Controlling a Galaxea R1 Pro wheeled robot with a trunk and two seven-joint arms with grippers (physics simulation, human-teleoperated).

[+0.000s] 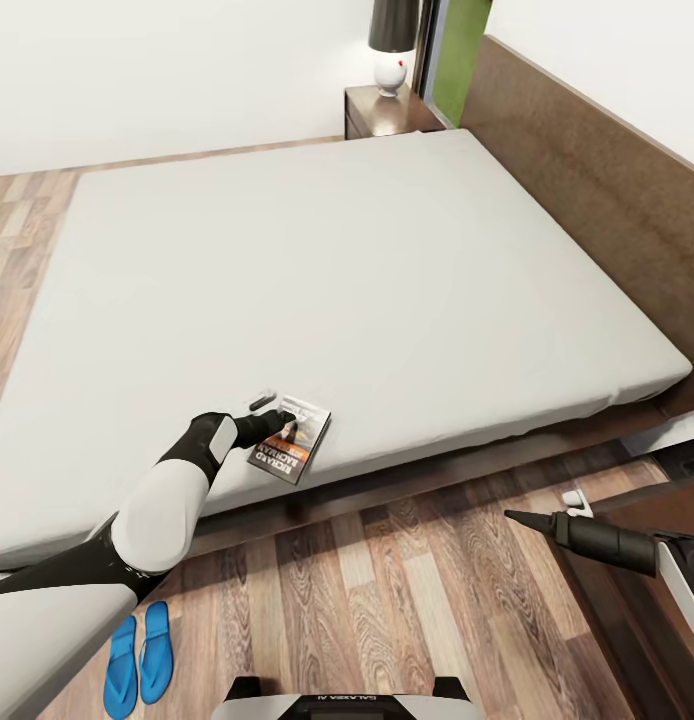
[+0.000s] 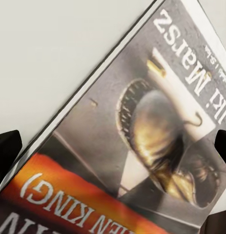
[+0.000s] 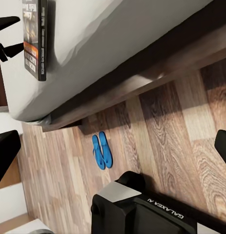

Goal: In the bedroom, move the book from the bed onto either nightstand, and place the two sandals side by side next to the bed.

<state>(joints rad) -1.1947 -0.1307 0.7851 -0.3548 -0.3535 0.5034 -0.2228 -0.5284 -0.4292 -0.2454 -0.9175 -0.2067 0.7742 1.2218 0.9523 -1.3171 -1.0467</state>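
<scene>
The book (image 1: 290, 452) lies flat on the bed's grey mattress (image 1: 317, 280), close to its front edge, and its cover (image 2: 142, 126) looks large in the left wrist view. My left gripper (image 1: 277, 415) is open right over the book, one fingertip (image 1: 259, 402) on the mattress beside it and the other on the cover. The two blue sandals (image 1: 137, 655) lie side by side on the floor next to the bed, also seen as a pair (image 3: 101, 151) in the right wrist view. My right gripper (image 1: 514, 517) hangs open over the floor, holding nothing.
A nightstand (image 1: 382, 112) with a dark-shaded lamp (image 1: 392, 40) stands at the bed's far corner by the headboard (image 1: 587, 170). A dark-brown wooden surface (image 1: 627, 610) lies under my right arm. My base (image 3: 142, 209) stands on the plank floor (image 1: 387, 590) before the bed.
</scene>
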